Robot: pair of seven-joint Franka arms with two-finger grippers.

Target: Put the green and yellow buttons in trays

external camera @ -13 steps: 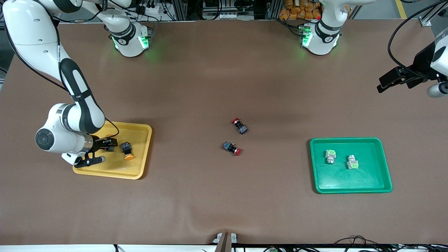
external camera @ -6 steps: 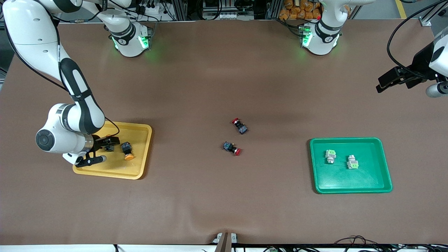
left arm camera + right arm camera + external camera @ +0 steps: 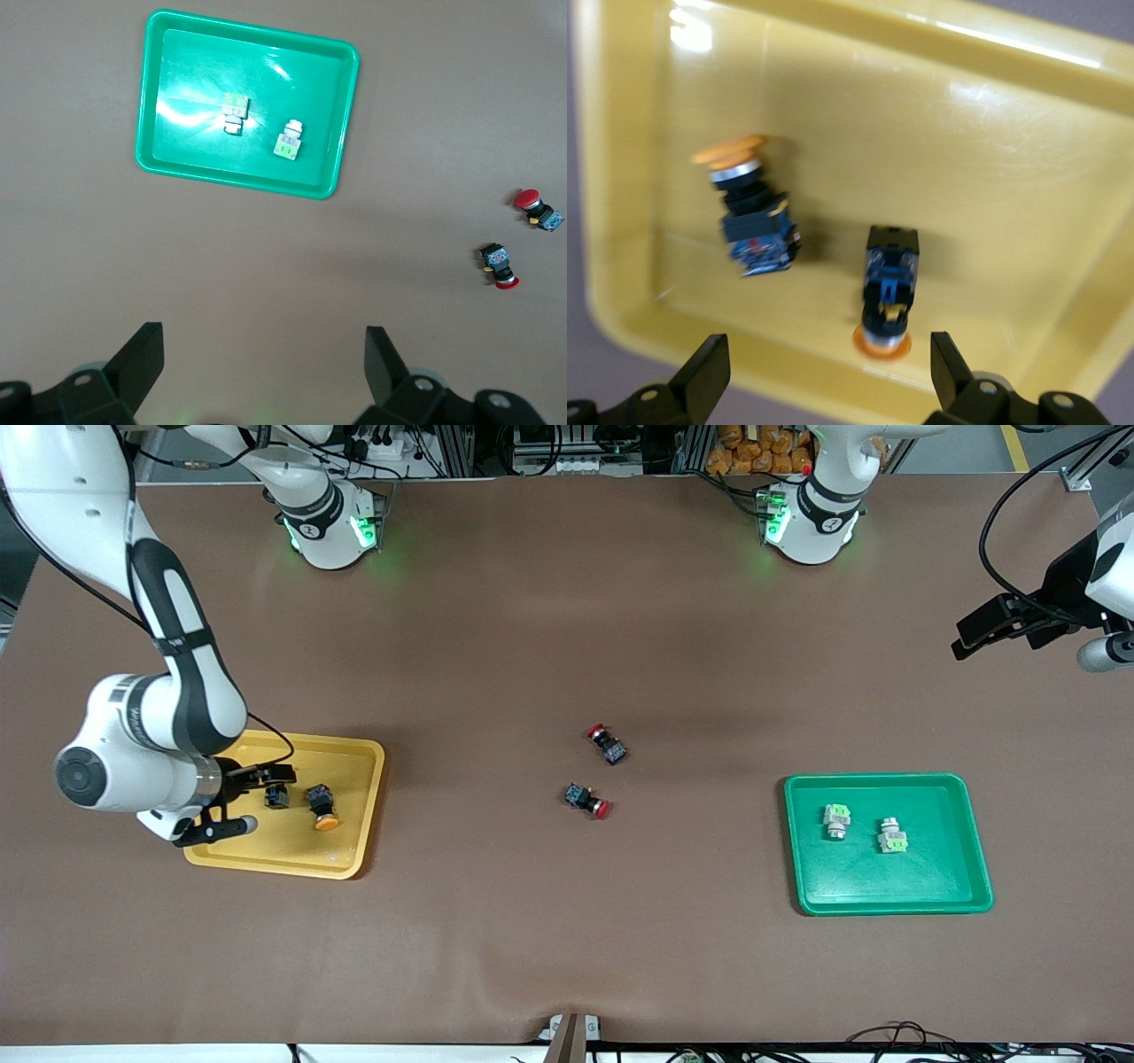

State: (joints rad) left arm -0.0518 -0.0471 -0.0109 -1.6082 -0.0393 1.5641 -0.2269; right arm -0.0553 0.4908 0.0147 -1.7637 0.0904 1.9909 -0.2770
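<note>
Right pincer [image 3: 232,804], open at frame left over the yellow tray [image 3: 354,850], could nudge a yellow button [image 3: 321,806] while rising; left pincer [image 3: 266,372] waits open.

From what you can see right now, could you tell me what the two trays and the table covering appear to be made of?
The yellow tray looks like glossy moulded plastic: bright glare streaks run along its rounded rim and floor. The green tray seems the same, with shiny highlights on its floor and smooth rounded corners. The brown table covering looks like a matte sheet, perhaps rubber or fabric; it gives no glare and lies flat at the edge nearest the front camera.
</note>
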